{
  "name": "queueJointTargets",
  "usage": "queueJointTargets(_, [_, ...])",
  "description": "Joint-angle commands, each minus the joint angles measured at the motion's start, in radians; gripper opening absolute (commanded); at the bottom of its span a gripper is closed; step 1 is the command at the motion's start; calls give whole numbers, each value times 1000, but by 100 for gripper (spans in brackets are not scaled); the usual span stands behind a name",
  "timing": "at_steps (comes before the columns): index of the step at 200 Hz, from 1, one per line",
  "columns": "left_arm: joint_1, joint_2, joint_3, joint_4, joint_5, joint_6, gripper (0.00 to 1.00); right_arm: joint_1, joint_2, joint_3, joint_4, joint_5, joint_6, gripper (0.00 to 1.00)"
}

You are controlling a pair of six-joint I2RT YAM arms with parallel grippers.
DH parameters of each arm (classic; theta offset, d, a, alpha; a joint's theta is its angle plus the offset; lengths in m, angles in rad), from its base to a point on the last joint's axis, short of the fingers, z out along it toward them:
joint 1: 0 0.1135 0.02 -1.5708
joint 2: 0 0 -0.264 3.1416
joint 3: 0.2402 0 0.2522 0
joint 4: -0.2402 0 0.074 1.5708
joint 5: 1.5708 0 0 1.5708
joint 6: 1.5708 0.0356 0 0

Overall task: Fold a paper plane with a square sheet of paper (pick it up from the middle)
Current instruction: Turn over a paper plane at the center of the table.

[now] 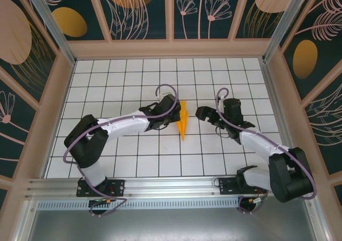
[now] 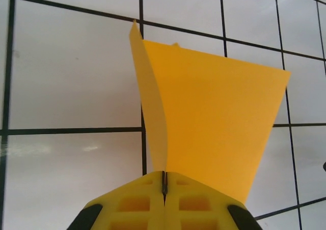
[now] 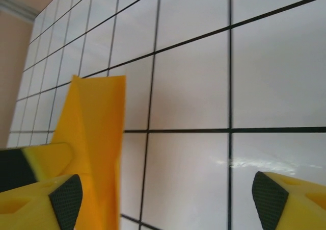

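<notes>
We've got the left gripper (image 2: 164,181) pinched tight on the folded paper (image 2: 214,123) fanning out past its fingertips (image 2: 137,204), and the right gripper (image 3: 165,197) gaping wide just beside it.

In the left wrist view, the lower end of the paper (image 2: 214,112) vanishes between the pressed-together fingers (image 2: 132,204) of the left gripper (image 2: 164,181), themselves cut by the bottom edge. From above, its creases are too small to tell. In the right wrist view the paper runs off the bottom edge, as do the spread fingers of the right gripper (image 3: 168,197), one just left of it, one well right.
</notes>
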Motion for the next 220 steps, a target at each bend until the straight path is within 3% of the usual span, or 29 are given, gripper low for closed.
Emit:
queueJointTargets(1, [3, -6, -70, 225, 84, 35, 0, 60, -3, -11, 30, -48, 22, 82])
queueJointTargets(34, [24, 30, -157, 378, 174, -14, 0, 160, 64, 15, 22, -35, 36, 57])
queueJointTargets(61, [40, 48, -207, 451, 224, -44, 0, 189, 128, 34, 14, -21, 51, 43])
queueJointTargets(141, [50, 75, -258, 486, 241, -72, 0, 238, 241, 90, -22, -12, 45, 35])
queueJointTargets(220, [55, 99, -266, 479, 238, -85, 0, 264, 275, 104, -71, 21, 55, 46])
